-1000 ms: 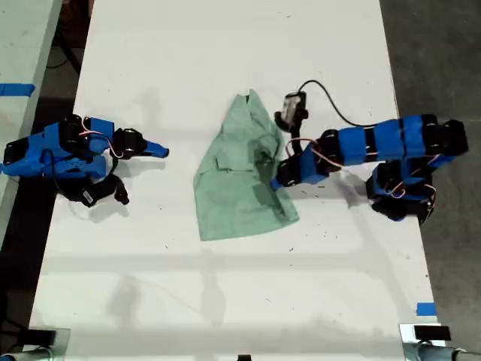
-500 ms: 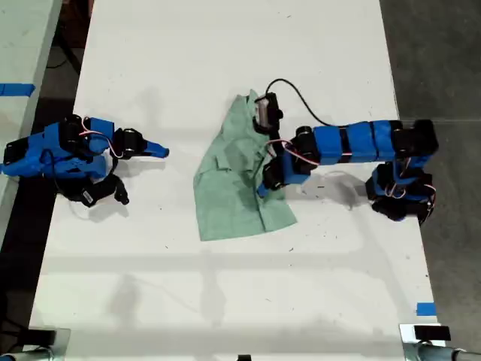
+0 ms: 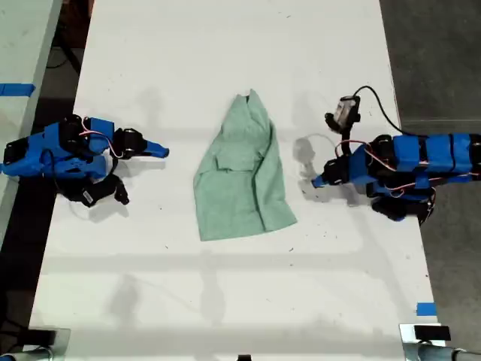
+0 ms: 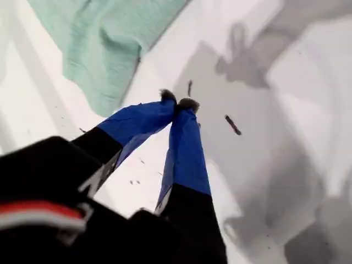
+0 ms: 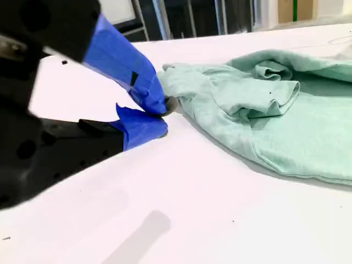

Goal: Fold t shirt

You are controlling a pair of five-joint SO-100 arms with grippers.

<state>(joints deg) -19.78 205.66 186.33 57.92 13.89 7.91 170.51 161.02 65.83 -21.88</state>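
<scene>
The pale mint-green t shirt (image 3: 240, 173) lies crumpled and partly folded on the white table (image 3: 225, 301), near its middle in the exterior view. My first gripper (image 3: 317, 181) is at the exterior view's right, a short way off the shirt's edge, shut on nothing. In its wrist view the blue fingertips (image 4: 179, 103) touch each other over bare table, with the t shirt (image 4: 104, 38) beyond them. My second gripper (image 3: 162, 151) is held above the table at the exterior view's left, shut and empty. Its wrist view shows its tips (image 5: 162, 115) closed, short of the t shirt (image 5: 275, 115).
The table's long edges run down both sides of the exterior view, with dark floor past the right one. A blue tape mark (image 3: 425, 308) sits near the lower right corner of the exterior view. The first arm's wrist camera and cable (image 3: 346, 111) stick up above it.
My first gripper was over the shirt's right side; it has drawn back to the exterior view's right, leaving the shirt lying on the table. The second arm has not moved.
</scene>
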